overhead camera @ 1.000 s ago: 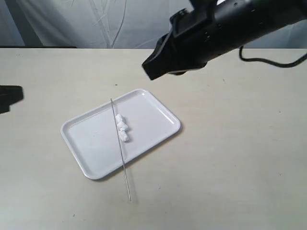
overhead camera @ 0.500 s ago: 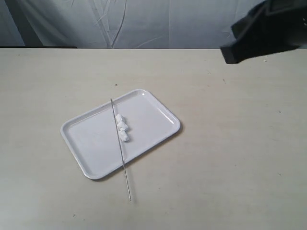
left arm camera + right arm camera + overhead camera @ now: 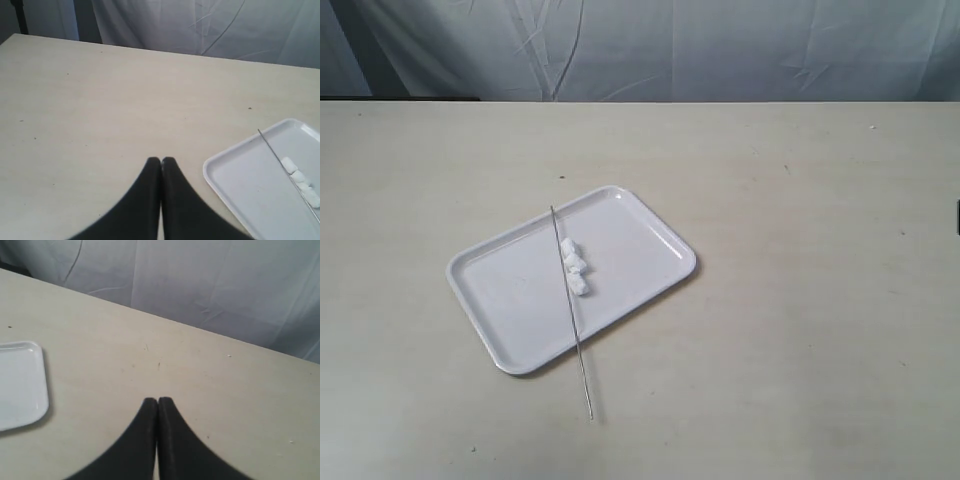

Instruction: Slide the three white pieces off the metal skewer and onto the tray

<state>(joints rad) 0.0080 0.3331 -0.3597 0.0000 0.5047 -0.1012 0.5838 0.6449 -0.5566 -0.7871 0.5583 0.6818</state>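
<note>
Left gripper [image 3: 161,161] and right gripper [image 3: 158,401] are pressed together, empty — the metal skewer [image 3: 576,340] overhangs the tray [image 3: 510,290], so a nudge may scatter the three white pieces [image 3: 575,268].

The pieces [image 3: 575,267] lie in the tray [image 3: 515,290] beside the skewer [image 3: 571,312].

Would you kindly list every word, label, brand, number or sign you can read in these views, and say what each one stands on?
None: no readable text in any view.
The tray, the skewer, the three white pieces, the table and the cloth behind it are all unmarked.
The left gripper and right gripper show plain black, no label.
</note>
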